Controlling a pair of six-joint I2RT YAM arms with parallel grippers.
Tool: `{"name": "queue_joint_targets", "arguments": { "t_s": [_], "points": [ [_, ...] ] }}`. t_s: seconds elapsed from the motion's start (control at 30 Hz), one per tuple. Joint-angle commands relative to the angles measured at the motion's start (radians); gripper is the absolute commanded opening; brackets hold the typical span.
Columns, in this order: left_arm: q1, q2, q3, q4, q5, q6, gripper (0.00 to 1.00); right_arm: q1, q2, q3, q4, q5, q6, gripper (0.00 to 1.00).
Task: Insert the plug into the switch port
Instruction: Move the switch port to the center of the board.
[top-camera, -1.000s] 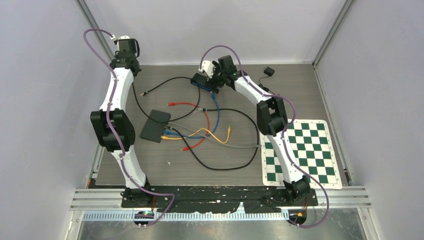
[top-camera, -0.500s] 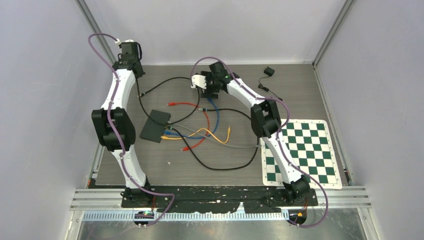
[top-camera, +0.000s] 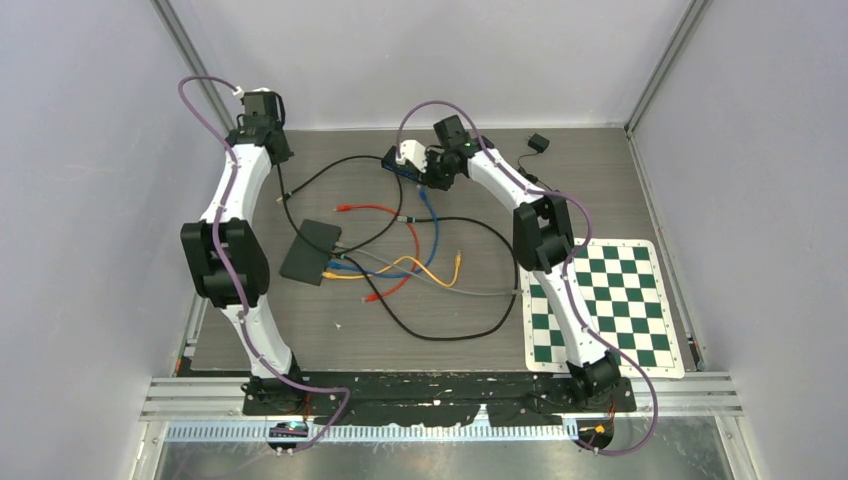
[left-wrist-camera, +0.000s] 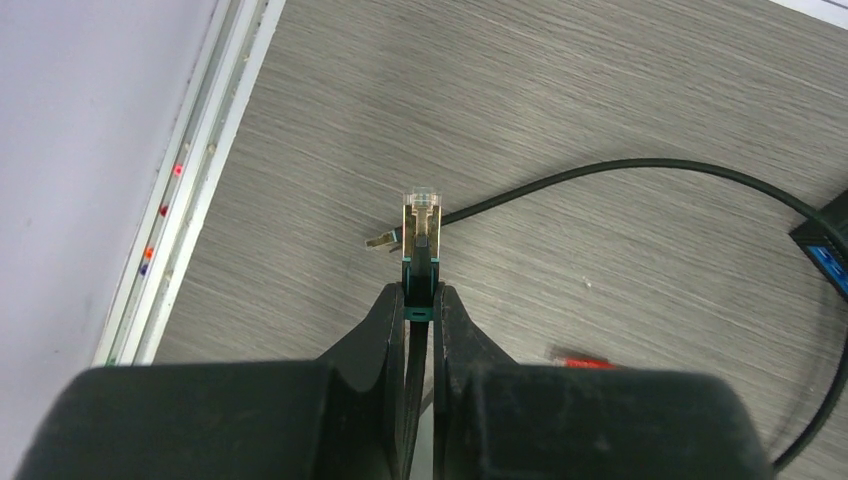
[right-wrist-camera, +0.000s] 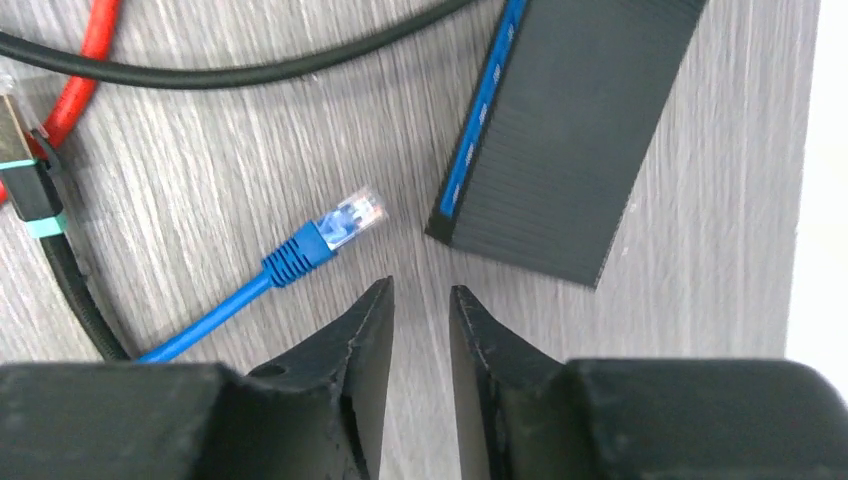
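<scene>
Clear-tipped network plug with a teal-banded black boot (left-wrist-camera: 421, 212) sat pinched at its boot in the left end effector (left-wrist-camera: 420, 300), fingers closed tight on it. The plug's long axis ran in line with the fingers, clear tip sticking out past the fingertips, lifted off the grey wood-grain table (left-wrist-camera: 600, 90).

The dark flat switch box with a blue port strip (right-wrist-camera: 575, 120) lay well off to the right of the left end effector, only its corner showing at the edge of the left wrist view. So the plug's tip did not point at the port face; it would need turning toward the blue strip, my read.

The right end effector (right-wrist-camera: 420, 295) was the nearer one, just beside the switch, which lay ahead and to the right of its fingertips. Its fingers were narrowly parted, nothing between them. A loose blue cable plug (right-wrist-camera: 345, 222) lay ahead-left of them, near the port strip, not inserted.
</scene>
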Motion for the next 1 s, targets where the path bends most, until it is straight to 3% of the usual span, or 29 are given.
{"name": "queue_joint_targets", "arguments": {
  "t_s": [0.0,0.23,0.33,0.37,0.43,0.47,0.57,0.63,0.7,0.77,0.97],
  "points": [
    [0.003,-0.118,-0.042,0.043,0.016,-0.019,0.00,-0.010,-0.091,-0.034,-0.004,0.050,0.227,0.28],
    [0.003,-0.153,-0.097,0.053,0.065,-0.049,0.00,-0.012,-0.138,-0.041,-0.006,0.198,0.424,0.21],
    [0.003,-0.153,-0.106,0.059,0.101,-0.061,0.00,-0.020,-0.175,-0.045,0.109,0.243,0.630,0.35],
    [0.003,-0.150,-0.106,0.057,0.120,-0.063,0.00,-0.023,-0.177,-0.040,0.137,0.260,0.685,0.46],
    [0.002,-0.141,-0.102,0.049,0.159,-0.078,0.00,-0.045,-0.164,-0.001,0.185,0.264,0.910,0.58],
    [0.003,-0.139,-0.104,0.047,0.178,-0.084,0.00,-0.066,-0.146,0.029,0.205,0.255,1.063,0.60],
    [0.002,-0.143,-0.117,0.052,0.215,-0.095,0.00,-0.103,-0.124,0.012,0.269,0.230,1.292,0.69],
    [0.003,-0.150,-0.131,0.057,0.227,-0.096,0.00,-0.122,-0.118,-0.056,0.376,0.150,1.402,0.68],
    [0.003,-0.158,-0.136,0.055,0.231,-0.085,0.00,-0.135,-0.105,-0.106,0.540,0.050,1.539,0.58],
    [0.002,-0.168,-0.142,0.048,0.230,-0.081,0.00,-0.140,-0.037,-0.059,0.623,0.004,1.590,0.54],
    [0.002,-0.209,-0.221,0.111,0.268,-0.099,0.00,-0.143,0.132,0.121,0.711,-0.030,1.634,0.70]
  ]
}}
